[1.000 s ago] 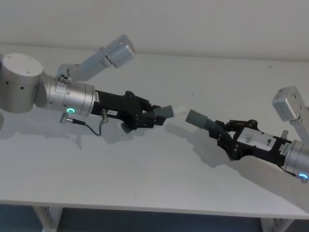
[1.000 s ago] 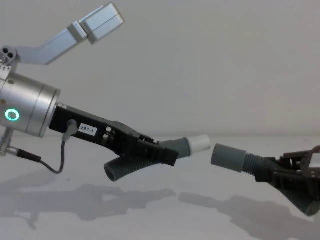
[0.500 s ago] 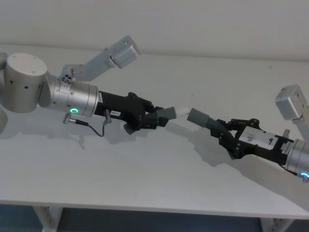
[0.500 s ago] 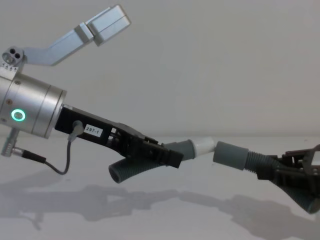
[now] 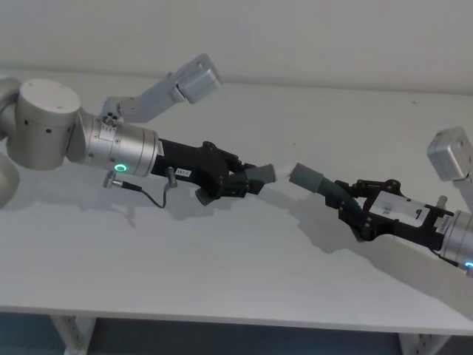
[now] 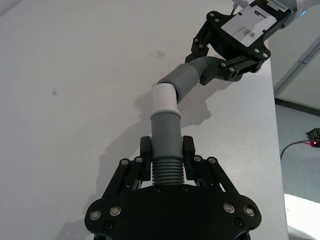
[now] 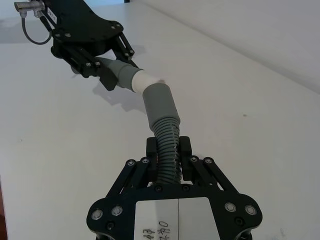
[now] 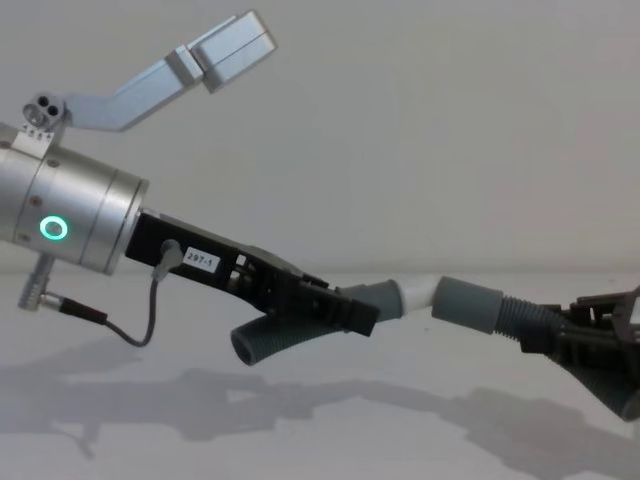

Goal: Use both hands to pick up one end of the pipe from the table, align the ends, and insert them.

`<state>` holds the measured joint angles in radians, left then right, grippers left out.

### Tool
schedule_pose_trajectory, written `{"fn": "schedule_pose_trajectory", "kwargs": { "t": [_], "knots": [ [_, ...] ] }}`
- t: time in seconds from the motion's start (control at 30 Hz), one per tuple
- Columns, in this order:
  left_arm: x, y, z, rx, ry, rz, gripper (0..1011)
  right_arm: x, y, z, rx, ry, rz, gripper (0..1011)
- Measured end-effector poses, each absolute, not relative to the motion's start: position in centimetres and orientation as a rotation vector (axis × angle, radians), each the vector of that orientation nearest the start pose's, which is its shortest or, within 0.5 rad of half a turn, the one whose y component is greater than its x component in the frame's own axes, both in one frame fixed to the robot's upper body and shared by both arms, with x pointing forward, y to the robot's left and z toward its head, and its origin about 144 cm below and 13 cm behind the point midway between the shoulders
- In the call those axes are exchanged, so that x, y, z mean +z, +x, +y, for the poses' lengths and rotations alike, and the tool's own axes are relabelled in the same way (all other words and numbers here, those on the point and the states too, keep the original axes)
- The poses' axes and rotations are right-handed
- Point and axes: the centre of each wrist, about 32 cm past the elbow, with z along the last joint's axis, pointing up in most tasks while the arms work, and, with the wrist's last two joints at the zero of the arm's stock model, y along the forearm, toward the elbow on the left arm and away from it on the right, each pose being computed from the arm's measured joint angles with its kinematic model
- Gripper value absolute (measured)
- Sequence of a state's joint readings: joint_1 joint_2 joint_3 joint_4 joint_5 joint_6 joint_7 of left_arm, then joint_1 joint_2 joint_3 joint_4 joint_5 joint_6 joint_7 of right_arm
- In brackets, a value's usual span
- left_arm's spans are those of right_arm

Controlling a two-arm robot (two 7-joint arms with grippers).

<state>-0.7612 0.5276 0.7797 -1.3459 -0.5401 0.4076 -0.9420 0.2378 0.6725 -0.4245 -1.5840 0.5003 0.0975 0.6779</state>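
Both grippers clamped on pipe pieces, white tip at the right cuff's mouth.

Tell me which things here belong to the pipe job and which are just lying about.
In the job: left end effector holding the white-tipped pipe piece; right end effector holding the wide-cuffed pipe piece; table.
Lying about: nothing loose.

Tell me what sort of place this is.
Probably a robot test bench in a lab: a plain white table against a bare pale wall, with an office-like floor and cable past the table's edge.
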Motion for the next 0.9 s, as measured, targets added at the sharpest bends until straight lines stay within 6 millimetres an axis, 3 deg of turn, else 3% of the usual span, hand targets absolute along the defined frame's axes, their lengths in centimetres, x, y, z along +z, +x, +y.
{"fn": "schedule_pose_trajectory", "kwargs": {
  "t": [0.9],
  "knots": [
    [128.36,59.78,21.08,0.131,0.422,0.106,353,120.87,50.04,-30.69,-0.512,-0.245,-0.048,255]
  ]
}}
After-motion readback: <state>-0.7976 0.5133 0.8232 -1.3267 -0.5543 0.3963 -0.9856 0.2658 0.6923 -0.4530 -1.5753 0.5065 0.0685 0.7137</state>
